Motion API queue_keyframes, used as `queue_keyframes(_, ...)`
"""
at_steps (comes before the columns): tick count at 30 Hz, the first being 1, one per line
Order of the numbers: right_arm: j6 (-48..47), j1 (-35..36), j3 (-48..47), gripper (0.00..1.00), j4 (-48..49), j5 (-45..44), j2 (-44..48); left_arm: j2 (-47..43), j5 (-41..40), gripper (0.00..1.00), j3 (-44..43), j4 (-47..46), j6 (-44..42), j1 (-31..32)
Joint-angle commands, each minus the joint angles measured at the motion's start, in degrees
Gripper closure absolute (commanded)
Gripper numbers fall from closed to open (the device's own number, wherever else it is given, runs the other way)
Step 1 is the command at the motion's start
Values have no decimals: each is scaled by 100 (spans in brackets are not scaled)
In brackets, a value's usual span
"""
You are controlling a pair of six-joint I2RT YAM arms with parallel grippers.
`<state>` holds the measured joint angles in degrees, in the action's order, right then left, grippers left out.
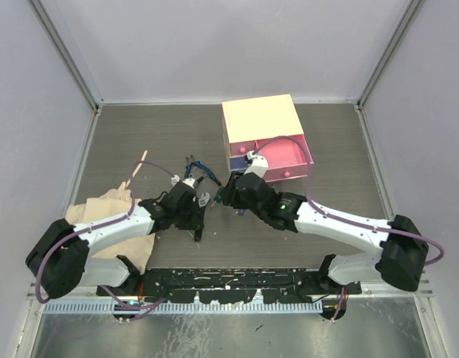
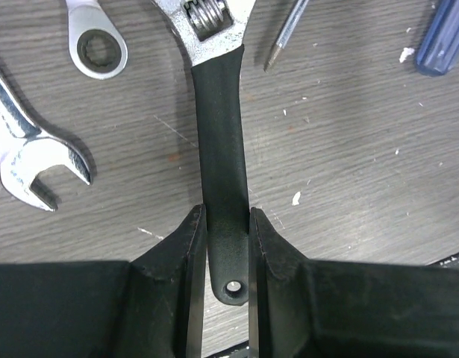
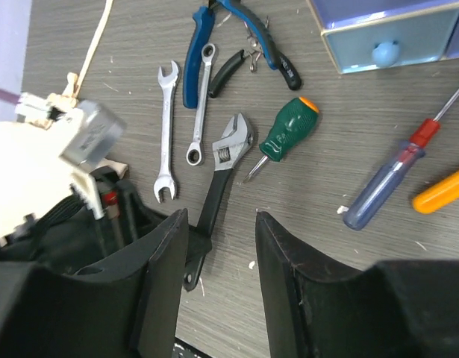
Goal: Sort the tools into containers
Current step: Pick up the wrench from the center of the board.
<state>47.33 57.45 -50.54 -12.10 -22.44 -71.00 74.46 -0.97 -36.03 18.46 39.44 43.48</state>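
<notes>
Left gripper clamped on the black handle of an adjustable wrench, which lies on the grey table between a ratcheting ring wrench and a green-handled screwdriver. Right gripper spread apart and empty, poised high to the right of the wrench. Cream chest at the far side of the table, its pink drawer pulled out.

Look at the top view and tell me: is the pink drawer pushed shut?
No, the pink drawer stands pulled well out of the cream chest, with its inside open to view.
</notes>
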Motion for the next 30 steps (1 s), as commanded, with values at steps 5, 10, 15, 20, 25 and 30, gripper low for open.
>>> queue_keyframes(5,509,143,-121,55,1105,330,-1037,-735,243,88,492,-776,388,20)
queue_keyframes(10,674,250,-262,55,1233,382,-1639,-833,326,88,716,-1004,537,19)
queue_keyframes(15,857,328,-321,55,1415,435,-2082,-893,335,88,752,-998,523,16)
queue_keyframes(20,966,367,-394,53,1725,703,-2496,-856,388,88,755,-1049,498,15)
queue_keyframes(25,1088,372,-508,52,1878,905,-2877,-919,390,88,781,-1052,530,14)
queue_keyframes(30,1179,372,-537,53,1965,921,-3084,-1092,397,88,866,-1014,497,15)
